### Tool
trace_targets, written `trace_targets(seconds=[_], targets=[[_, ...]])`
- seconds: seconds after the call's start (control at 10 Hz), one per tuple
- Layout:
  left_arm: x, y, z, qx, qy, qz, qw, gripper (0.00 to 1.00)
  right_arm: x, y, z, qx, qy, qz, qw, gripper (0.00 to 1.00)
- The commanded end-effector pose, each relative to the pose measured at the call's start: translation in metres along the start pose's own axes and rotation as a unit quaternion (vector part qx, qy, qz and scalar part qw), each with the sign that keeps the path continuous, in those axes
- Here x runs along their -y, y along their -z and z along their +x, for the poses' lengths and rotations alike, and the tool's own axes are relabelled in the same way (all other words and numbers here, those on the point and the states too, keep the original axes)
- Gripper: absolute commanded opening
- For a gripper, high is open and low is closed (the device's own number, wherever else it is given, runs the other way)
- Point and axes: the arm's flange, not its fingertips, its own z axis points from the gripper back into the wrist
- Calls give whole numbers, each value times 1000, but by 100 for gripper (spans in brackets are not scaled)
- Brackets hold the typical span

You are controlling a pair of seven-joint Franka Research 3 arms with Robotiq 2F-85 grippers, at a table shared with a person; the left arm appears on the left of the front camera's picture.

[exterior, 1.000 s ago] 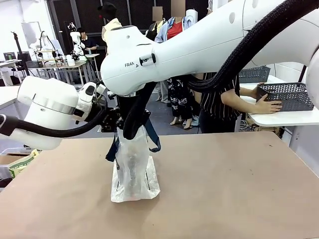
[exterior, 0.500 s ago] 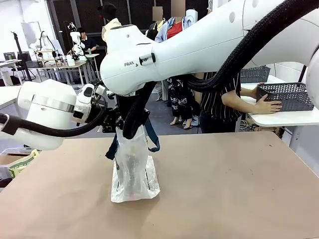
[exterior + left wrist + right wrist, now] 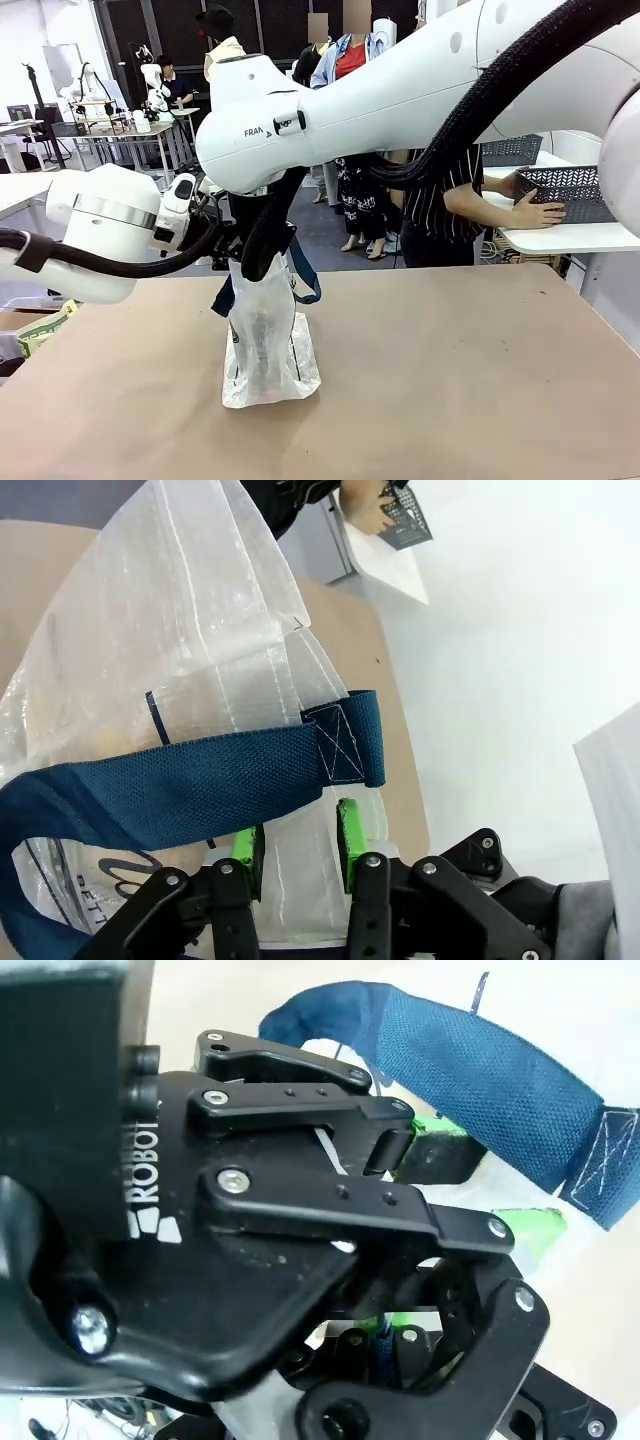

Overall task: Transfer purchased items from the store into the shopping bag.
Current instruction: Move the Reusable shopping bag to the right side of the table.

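The bag is seemingly readied on the desk, rim straddled by the left claw, pads apart, while the right claw cannot be told open or closed; goods are likely awaited next.

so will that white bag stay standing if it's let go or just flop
Probably floppy: the shopping bag is thin, creased, see-through film. Likely light for its size, and the glossy film could slip between the green pads of the left claw. Its base spreads flat on the table, so it may stay up, though slumped.

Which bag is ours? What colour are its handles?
Navy blue handles; left wrist view shows them best.
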Motion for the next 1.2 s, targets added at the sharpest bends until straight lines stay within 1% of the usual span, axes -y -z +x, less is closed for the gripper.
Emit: trace_targets(seconds=[0.0, 0.2, 0.5, 0.6, 0.7, 1.1], targets=[[14, 4, 5, -2, 18, -22, 1000, 40, -8, 12, 9, 1, -8, -9, 1000, 0], [13, 4, 4, -10, 20, -17, 1000, 40, -7, 12, 9, 0, -1, -12, 1000, 0], [14, 3, 4, -4, 21, -9, 1000, 40, -7, 10, 9, 3, 2, -17, 1000, 0], [14, 2, 3, -7, 22, -8, 1000, 60, -8, 10, 9, 3, 3, -16, 1000, 0], [14, 2, 3, -6, 22, -5, 1000, 60, -8, 10, 9, 2, 3, -15, 1000, 0], [16, -2, 0, -27, 26, -8, 999, 60, -8, 11, 11, 1, 5, -18, 1000, 0]])
